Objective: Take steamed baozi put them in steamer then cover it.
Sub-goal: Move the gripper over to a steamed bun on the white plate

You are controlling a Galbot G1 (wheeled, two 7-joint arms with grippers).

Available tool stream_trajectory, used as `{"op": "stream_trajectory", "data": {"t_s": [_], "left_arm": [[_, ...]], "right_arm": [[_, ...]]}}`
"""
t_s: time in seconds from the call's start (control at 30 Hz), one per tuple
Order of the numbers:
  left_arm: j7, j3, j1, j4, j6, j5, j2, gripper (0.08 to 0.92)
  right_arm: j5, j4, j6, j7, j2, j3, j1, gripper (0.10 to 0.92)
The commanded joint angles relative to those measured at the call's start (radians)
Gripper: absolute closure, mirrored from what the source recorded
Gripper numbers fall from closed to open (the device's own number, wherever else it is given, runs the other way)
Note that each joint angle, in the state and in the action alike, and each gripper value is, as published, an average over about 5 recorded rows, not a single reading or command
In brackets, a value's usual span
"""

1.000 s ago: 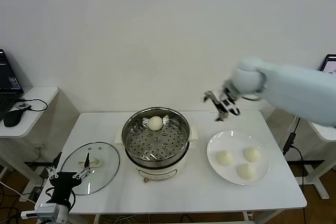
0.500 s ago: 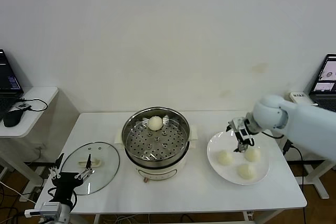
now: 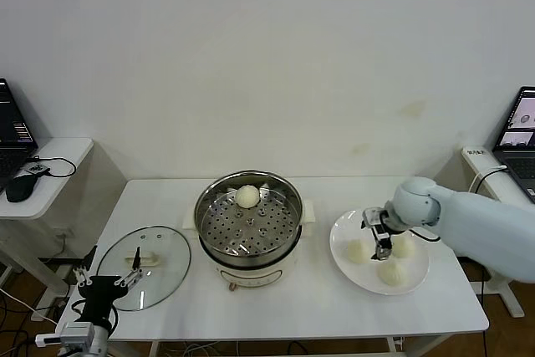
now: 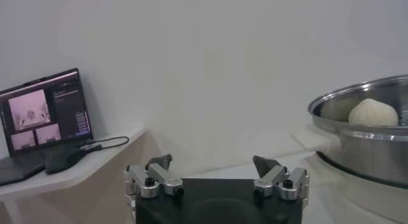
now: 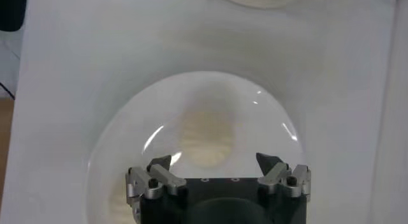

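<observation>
The steamer (image 3: 248, 225) stands at the table's middle with one steamed baozi (image 3: 247, 196) on its perforated tray; the left wrist view shows the same pot (image 4: 357, 120) and bun (image 4: 373, 112). Three more baozi (image 3: 358, 250) (image 3: 404, 247) (image 3: 389, 272) lie on a white plate (image 3: 344, 232) to the right. My right gripper (image 3: 381, 237) hangs open low over that plate, between the two nearer buns; its wrist view shows one baozi (image 5: 205, 137) just ahead of the open gripper (image 5: 215, 163). The cover (image 3: 144, 267) lies flat at front left. My left gripper (image 3: 107, 280) waits open beside it, jaws empty (image 4: 213, 164).
A side table at far left carries a laptop (image 4: 44, 110) and a mouse (image 3: 18, 189). Another laptop (image 3: 522, 119) stands at far right. The white wall runs close behind the table. The table's front edge lies just below the plate and the cover.
My right arm has swung down from above the table's back right onto the plate and now hovers among the buns, jaws still open. The left gripper has barely shifted.
</observation>
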Motion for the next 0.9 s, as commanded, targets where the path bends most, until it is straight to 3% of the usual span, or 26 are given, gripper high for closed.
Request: {"op": "stream_trajectory", "data": {"t_s": [0.03, 0.4, 0.9], "left_arm": [[-0.001, -0.001, 0.0, -0.001, -0.001, 0.0, 0.0, 0.177], [-0.002, -0.002, 0.0, -0.002, 0.0, 0.001, -0.005, 0.177], [-0.002, -0.001, -0.002, -0.009, 0.0, 0.001, -0.01, 0.177]], "right_arm": [[-0.022, -0.062, -0.005, 0.003, 0.051, 0.033, -0.067, 0.202], [-0.064, -0.13, 0.008, 0.006, 0.096, 0.081, -0.127, 0.227], [-0.066, -0.118, 0.027, -0.026, 0.082, 0.096, -0.092, 0.426]]}}
